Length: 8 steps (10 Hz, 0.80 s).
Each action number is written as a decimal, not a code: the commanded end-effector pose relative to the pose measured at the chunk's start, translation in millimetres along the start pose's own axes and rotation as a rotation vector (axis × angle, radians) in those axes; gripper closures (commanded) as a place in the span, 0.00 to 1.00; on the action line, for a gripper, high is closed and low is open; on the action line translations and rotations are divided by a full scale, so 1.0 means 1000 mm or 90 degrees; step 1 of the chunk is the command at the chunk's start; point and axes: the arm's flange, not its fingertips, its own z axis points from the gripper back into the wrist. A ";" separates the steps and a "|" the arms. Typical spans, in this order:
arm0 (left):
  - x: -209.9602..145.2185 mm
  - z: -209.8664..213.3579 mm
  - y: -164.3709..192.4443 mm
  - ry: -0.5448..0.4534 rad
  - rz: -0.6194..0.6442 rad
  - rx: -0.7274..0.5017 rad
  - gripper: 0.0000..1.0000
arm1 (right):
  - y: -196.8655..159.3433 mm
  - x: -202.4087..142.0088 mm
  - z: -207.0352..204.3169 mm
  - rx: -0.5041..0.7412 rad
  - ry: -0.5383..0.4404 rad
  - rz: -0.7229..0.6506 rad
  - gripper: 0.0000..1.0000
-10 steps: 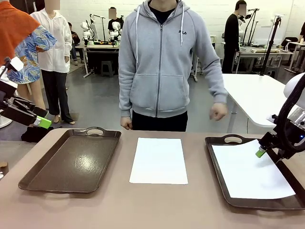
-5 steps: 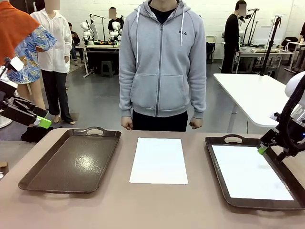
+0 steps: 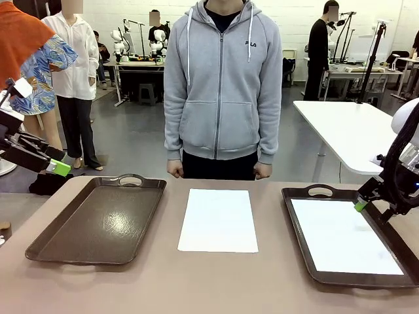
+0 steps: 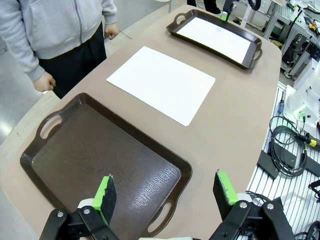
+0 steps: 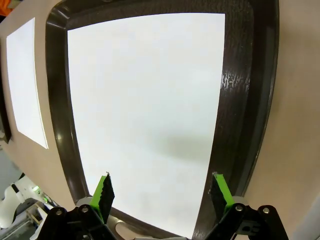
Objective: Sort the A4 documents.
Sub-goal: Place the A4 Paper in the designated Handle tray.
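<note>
Right pincer point(image 5: 161, 192) is being held with its green pads spread wide and nothing pinched. Directly beneath it, one white A4 sheet point(image 5: 145, 100) is lying flat inside the dark brown handled tray point(image 5: 245, 100), so that placement is judged complete.

Left pincer point(image 4: 165, 190) is likewise being held spread and empty. Below and ahead of it, an empty brown tray point(image 4: 100, 165) is lying. Beyond that tray, a second A4 sheet point(image 4: 161, 82) is lying flat on the bare table point(image 4: 230, 135), between the two trays and apart from both. The person's hands point(image 3: 173, 169) are being kept at the table's far edge, clear of the sheet.

The step in hand is judged to be the move on to the second sheet. A pincer is to be brought over one edge of it. Because the sheet is thin, limp and flush with the table, an edge is likely to need lifting or sliding before a pinch is possible. Which tray it belongs in cannot be told, as both sheets are appearing blank.
</note>
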 end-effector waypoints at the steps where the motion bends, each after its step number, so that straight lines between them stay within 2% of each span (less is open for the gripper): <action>1: -0.001 0.000 0.002 -0.010 -0.011 -0.009 0.00 | 0.000 0.000 0.000 0.002 -0.002 0.003 0.00; 8: -0.001 0.000 0.002 -0.010 -0.011 -0.009 0.00 | 0.000 0.000 0.000 0.002 -0.002 0.003 0.00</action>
